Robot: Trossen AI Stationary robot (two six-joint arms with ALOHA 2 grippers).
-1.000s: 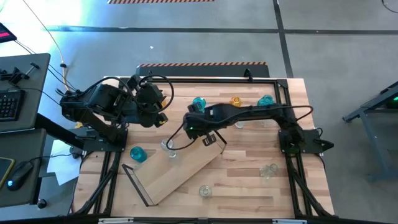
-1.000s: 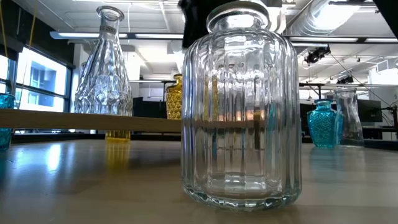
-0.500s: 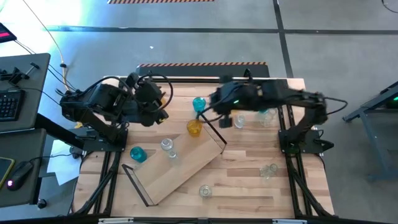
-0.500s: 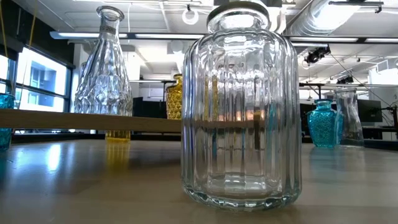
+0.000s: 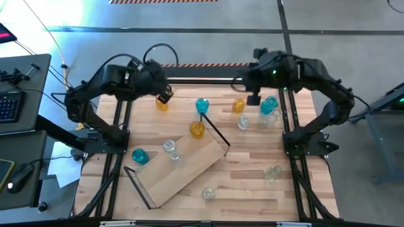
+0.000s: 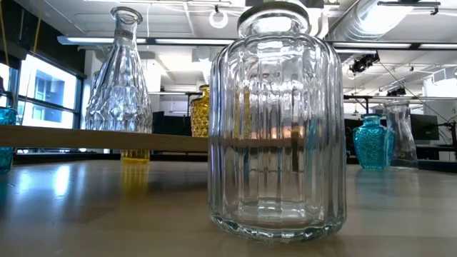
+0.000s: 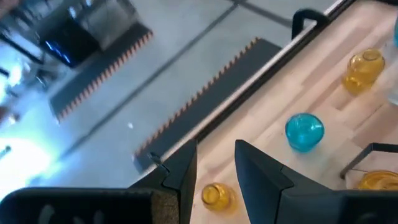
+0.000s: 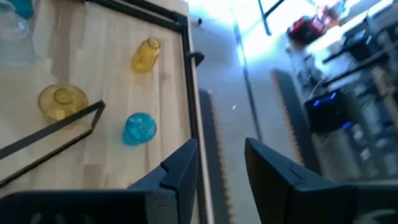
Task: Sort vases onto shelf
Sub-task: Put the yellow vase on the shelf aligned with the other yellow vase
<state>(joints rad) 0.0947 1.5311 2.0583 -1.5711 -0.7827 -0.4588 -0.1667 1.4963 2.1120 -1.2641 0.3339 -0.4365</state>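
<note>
The shelf is seen lying at a slant on the table, in its front left part, with a black wire frame at each end. On the board a clear vase is standing, and an amber vase is found at its upper end, beside the wire frame.

The left gripper is held above the far left part of the table, over a small amber vase. In the left wrist view its fingers are parted and nothing is gripped; the amber vase is seen below the gap.

The right gripper is held near the far edge, between another amber vase and a teal vase. Its fingers are also parted, with nothing between them.

A teal vase stands in the far middle, another teal vase to the left of the shelf, and clear vases at the right side. In the low view a ribbed clear vase stands close to the camera.
</note>
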